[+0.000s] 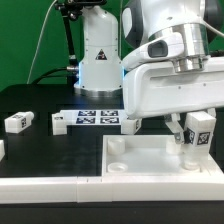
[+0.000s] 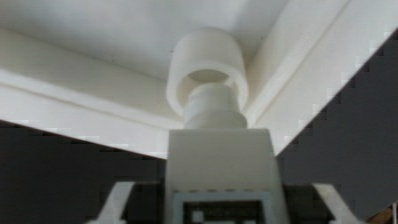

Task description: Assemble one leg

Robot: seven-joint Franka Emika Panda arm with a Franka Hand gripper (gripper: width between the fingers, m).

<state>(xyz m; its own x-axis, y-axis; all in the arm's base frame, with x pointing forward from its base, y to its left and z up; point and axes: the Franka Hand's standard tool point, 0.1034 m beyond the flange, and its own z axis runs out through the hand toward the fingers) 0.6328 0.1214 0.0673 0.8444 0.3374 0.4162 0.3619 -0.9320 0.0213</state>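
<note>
- Nearest in the exterior view, a white ledge (image 1: pixel 45 187) runs along the front edge of the black table (image 1: pixel 40 142); behind it on the exterior view's right lies the white panel (image 1: pixel 150 166), flat, with a raised rim and a round socket showing at its corner on the exterior view's left
- Over the panel's corner on the exterior view's right, the gripper (image 1: pixel 197 128) is clamped on the leg (image 1: pixel 199 140); the leg stands upright, its black-and-white tag faces the camera, and its lower end is at the mouth of the corner's socket; whether it sits inside cannot be told
- The wrist view looks down along the leg (image 2: pixel 222 165); the fingers (image 2: pixel 125 207) press it from both sides; its narrow round end points into a corner of the panel (image 2: pixel 71 90), between two raised rims
- Farther back, a first loose peg (image 1: pixel 131 124) lies touching or just beside the end of the marker board (image 1: pixel 95 118) on the exterior view's right; a second loose peg (image 1: pixel 58 122) lies at the board's other end; a third loose peg (image 1: pixel 17 122) lies well apart, toward the exterior view's left
- Farthest, the arm (image 1: pixel 170 55) bends over from its white base (image 1: pixel 100 55), which carries a triangular warning sign; a white cable (image 1: pixel 40 40) hangs beside it
</note>
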